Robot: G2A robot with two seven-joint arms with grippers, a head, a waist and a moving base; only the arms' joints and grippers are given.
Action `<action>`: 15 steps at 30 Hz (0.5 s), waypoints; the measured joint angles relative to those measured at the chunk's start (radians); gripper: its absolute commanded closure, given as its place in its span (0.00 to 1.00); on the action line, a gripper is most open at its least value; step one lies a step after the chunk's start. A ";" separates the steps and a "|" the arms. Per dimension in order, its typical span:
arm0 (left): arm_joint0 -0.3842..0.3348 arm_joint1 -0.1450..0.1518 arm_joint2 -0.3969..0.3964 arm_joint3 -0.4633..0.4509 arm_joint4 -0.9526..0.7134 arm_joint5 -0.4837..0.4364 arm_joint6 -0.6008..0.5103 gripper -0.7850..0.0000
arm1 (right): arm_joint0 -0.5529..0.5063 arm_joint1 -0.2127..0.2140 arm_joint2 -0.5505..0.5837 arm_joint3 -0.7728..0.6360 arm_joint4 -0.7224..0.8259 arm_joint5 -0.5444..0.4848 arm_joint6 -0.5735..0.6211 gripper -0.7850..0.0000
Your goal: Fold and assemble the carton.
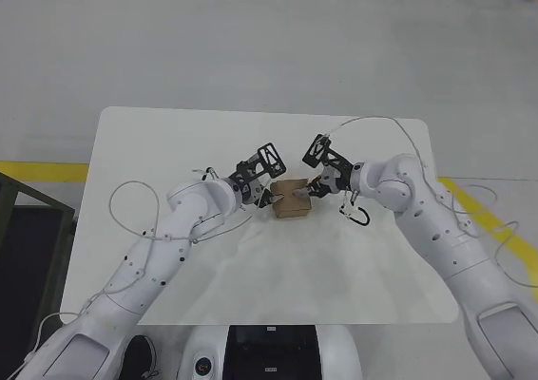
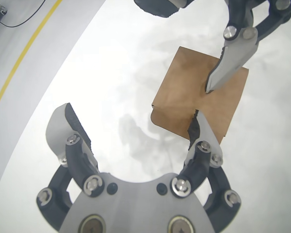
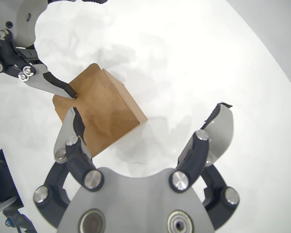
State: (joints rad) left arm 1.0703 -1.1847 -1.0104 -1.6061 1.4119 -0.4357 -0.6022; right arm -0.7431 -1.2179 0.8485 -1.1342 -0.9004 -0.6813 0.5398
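Observation:
A small brown carton (image 1: 290, 199) stands closed on the white table (image 1: 250, 275), between both arms. My left gripper (image 2: 133, 112) is open, with one fingertip (image 2: 196, 122) resting on the carton's top (image 2: 184, 86) near a rounded flap. My right gripper (image 3: 148, 107) is open too. One of its fingertips (image 3: 76, 120) presses the top face of the carton (image 3: 104, 105). Each wrist view shows the other arm's finger touching the same face from the opposite side. In the top view the left gripper (image 1: 261, 185) and right gripper (image 1: 315, 180) flank the carton.
A black hook (image 1: 357, 217) hangs off the right arm close to the table, and thin cables trail along both arms. A dark frame (image 1: 3, 228) stands off the table's left edge. Yellow lines mark the floor.

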 measured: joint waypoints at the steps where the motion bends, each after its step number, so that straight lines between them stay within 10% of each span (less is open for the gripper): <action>1: 0.000 0.000 -0.001 -0.001 0.000 -0.001 0.000 0.00 | -0.004 0.002 0.005 -0.002 -0.004 0.004 0.000 0.00; 15: 0.002 -0.001 -0.005 -0.015 0.008 -0.019 -0.009 0.00 | -0.013 0.006 0.028 0.006 -0.018 0.031 0.000 0.00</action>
State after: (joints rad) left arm 1.0721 -1.1857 -1.0154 -1.6210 1.4196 -0.4550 -0.6108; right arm -0.7558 -1.2116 0.8766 -1.1283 -0.9187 -0.6500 0.5401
